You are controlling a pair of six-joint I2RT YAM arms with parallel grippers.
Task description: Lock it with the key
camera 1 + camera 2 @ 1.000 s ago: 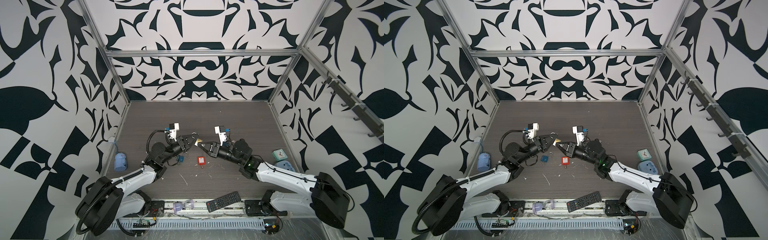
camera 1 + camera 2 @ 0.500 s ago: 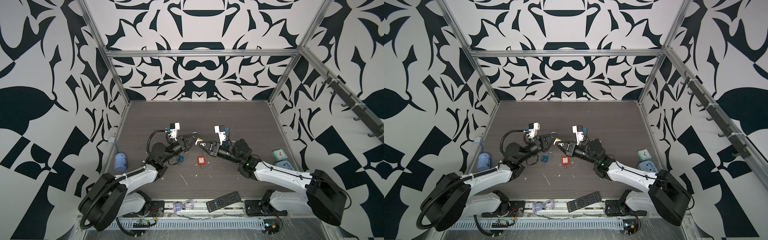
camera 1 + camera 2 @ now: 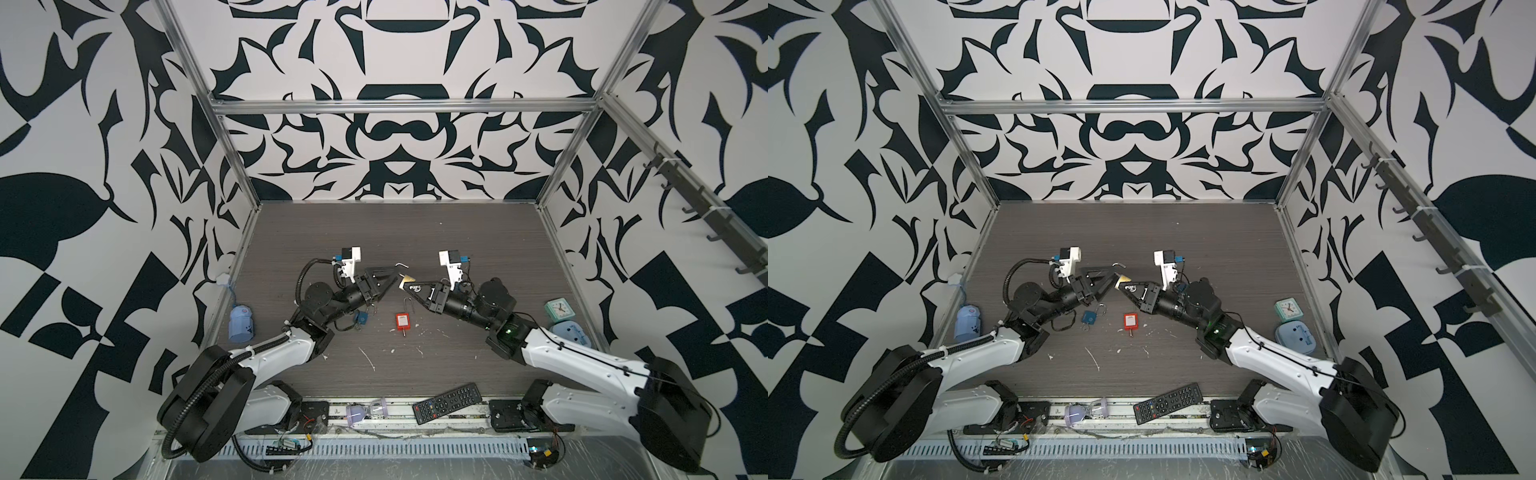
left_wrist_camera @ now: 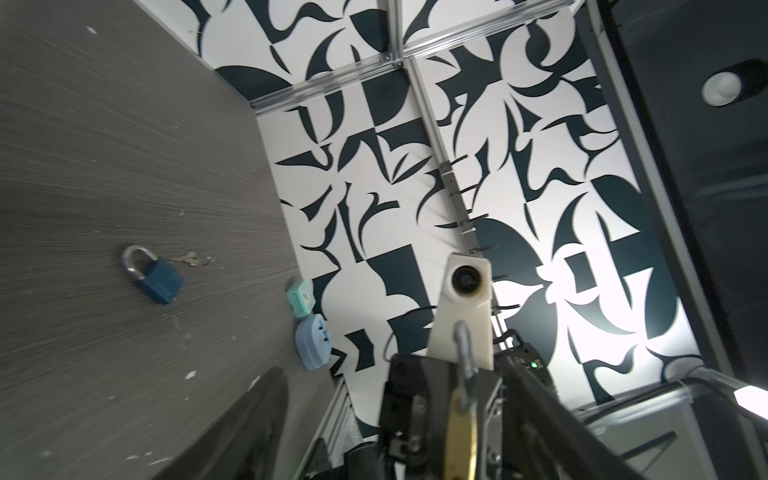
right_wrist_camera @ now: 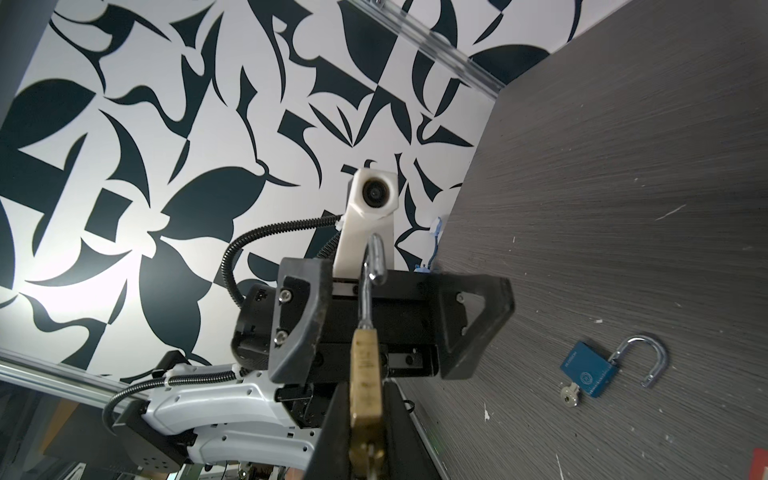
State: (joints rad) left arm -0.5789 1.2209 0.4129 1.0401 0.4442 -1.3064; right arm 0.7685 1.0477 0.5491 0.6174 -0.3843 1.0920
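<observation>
A brass padlock (image 3: 406,279) hangs above the table's middle with its silver shackle (image 5: 371,270) swung open. My right gripper (image 5: 365,432) is shut on the padlock body (image 5: 365,374). A silvery key (image 5: 372,459) seems to sit in the lock's underside, mostly hidden by the fingers. My left gripper (image 3: 392,281) faces it tip to tip. Its fingers (image 5: 299,328) stand wide apart on either side of the shackle and hold nothing. In both top views the two grippers meet at the padlock (image 3: 1123,279).
On the table lie a blue padlock (image 3: 362,318) with open shackle and key, and a red padlock (image 3: 401,321). A remote (image 3: 446,402) lies at the front edge. A teal clock (image 3: 558,309) and blue case (image 3: 567,333) sit at the right wall, a blue bottle (image 3: 240,323) at the left.
My left gripper has opened its fingers and let go of the shackle. My right gripper stays shut on the brass padlock; both arms have barely moved.
</observation>
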